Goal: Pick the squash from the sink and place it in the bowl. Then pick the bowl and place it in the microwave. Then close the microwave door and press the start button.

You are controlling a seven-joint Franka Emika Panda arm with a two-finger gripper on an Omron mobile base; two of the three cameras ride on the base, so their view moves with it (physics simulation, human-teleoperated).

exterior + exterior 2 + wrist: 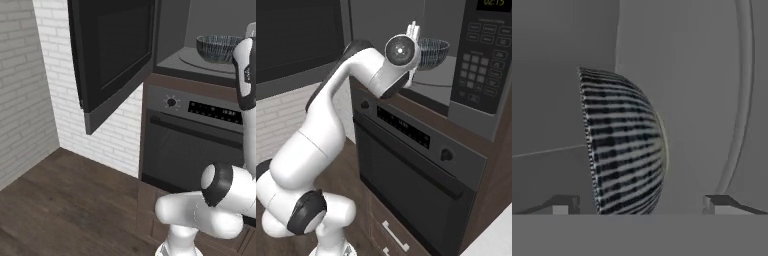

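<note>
Left base cam: bowl (218, 47) is sitting on the turntable (192, 59) inside the microwave (210, 30), door (112, 50) hanging wide open. Right base cam: my wrist is crowding the bowl. Hand cam: gripper (643, 204) is spread wide, tips flanking the bowl, gripping nothing. I'm thinking pull straight back without clipping the rim, then swing the door

**Three views on the microwave**

The left base view looks forward from behind the arm's left, facing the open door (112, 55), oven (197, 145) and bowl (217, 47). The right base view faces the same oven (416, 170) and bowl (433, 50) from the other side. The hand view sits close, rolled sideways, before the bowl (624, 145) on the turntable (712, 100).
</note>
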